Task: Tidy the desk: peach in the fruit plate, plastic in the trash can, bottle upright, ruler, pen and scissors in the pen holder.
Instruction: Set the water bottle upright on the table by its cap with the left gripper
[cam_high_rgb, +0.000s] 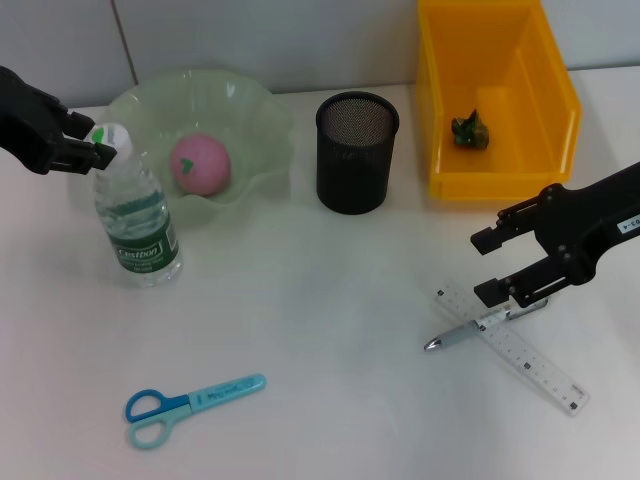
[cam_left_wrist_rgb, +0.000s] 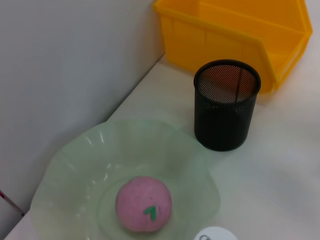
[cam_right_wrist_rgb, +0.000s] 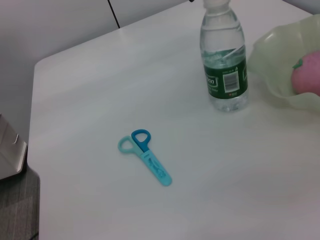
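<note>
Standing upright on the white worktop (cam_high_rgb: 330, 330) is one water bottle (cam_high_rgb: 138, 215) with a green label, and the left gripper (cam_high_rgb: 100, 143) is at its white cap, the fingers (cam_high_rgb: 98, 153) close on both sides of the cap (whether they really press it, I cannot tell). Taking the black mesh pen holder (cam_high_rgb: 357, 152) as landmark: there is one pale green fruit plate (cam_high_rgb: 255, 125) just beside it on the robot's left, with one pink peach (cam_high_rgb: 201, 164) lying inside. One yellow trash can (cam_high_rgb: 545, 95) stands near the holder on the other side, and one small green piece of plastic (cam_high_rgb: 470, 131) lies on its floor. The bottle stands in front of the plate, toward its left, touching or almost touching the plate rim.

In front of the holder toward the robot's right lie one transparent ruler (cam_high_rgb: 520, 352) and one pen (cam_high_rgb: 470, 330); the pen crosses over the ruler. The right gripper (cam_high_rgb: 500, 265) hangs just above them with its fingers (cam_high_rgb: 492, 292) spread apart and holding nothing. One pair of blue scissors (cam_high_rgb: 190, 405) lies in front of the holder on the robot's left, well apart from it, closed and flat.

The holder itself looks empty in the left wrist view. Behind the worktop is a plain pale wall (cam_high_rgb: 300, 40).
</note>
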